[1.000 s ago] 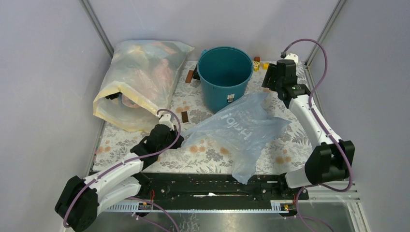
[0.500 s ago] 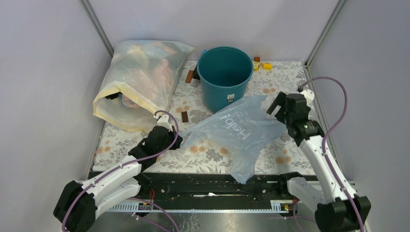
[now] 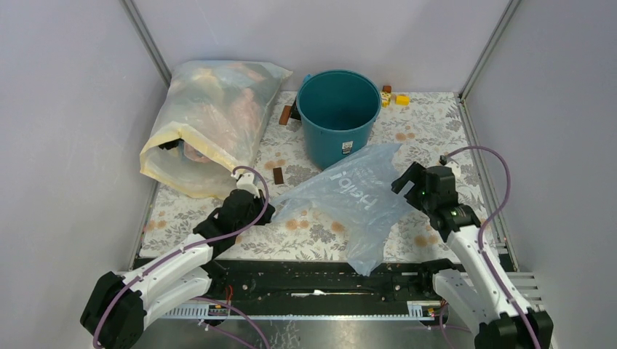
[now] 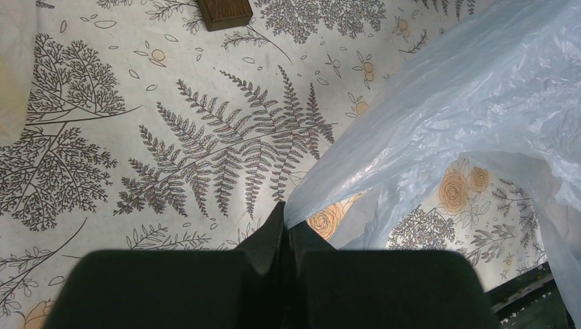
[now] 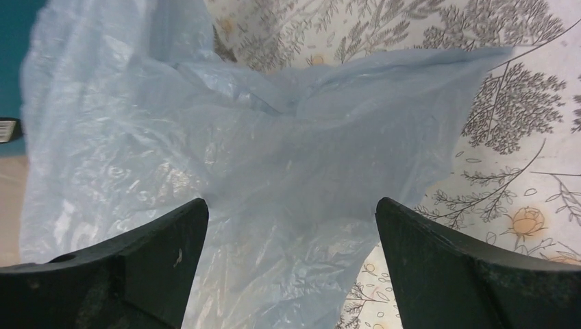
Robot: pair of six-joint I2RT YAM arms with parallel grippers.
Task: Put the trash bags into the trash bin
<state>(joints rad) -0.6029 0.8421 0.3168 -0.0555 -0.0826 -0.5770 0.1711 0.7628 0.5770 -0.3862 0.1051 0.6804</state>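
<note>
Your left gripper (image 4: pixel 283 223) is pinched shut on a corner of the pale blue trash bag (image 3: pixel 356 196), which lies spread in front of the teal bin (image 3: pixel 327 142). Your right gripper (image 5: pixel 291 212) hangs wide open over the bag's other side. Lower it, bite the plastic firmly, then lift both ends toward the bin. I can't make out the bag's mouth among the folds

white arm links (image 3: pixel 171 262), black joints (image 3: pixel 116 313), black end effectors (image 3: pixel 270 213) (image 3: pixel 404 180), looping purple cables (image 3: pixel 480 148)
</note>
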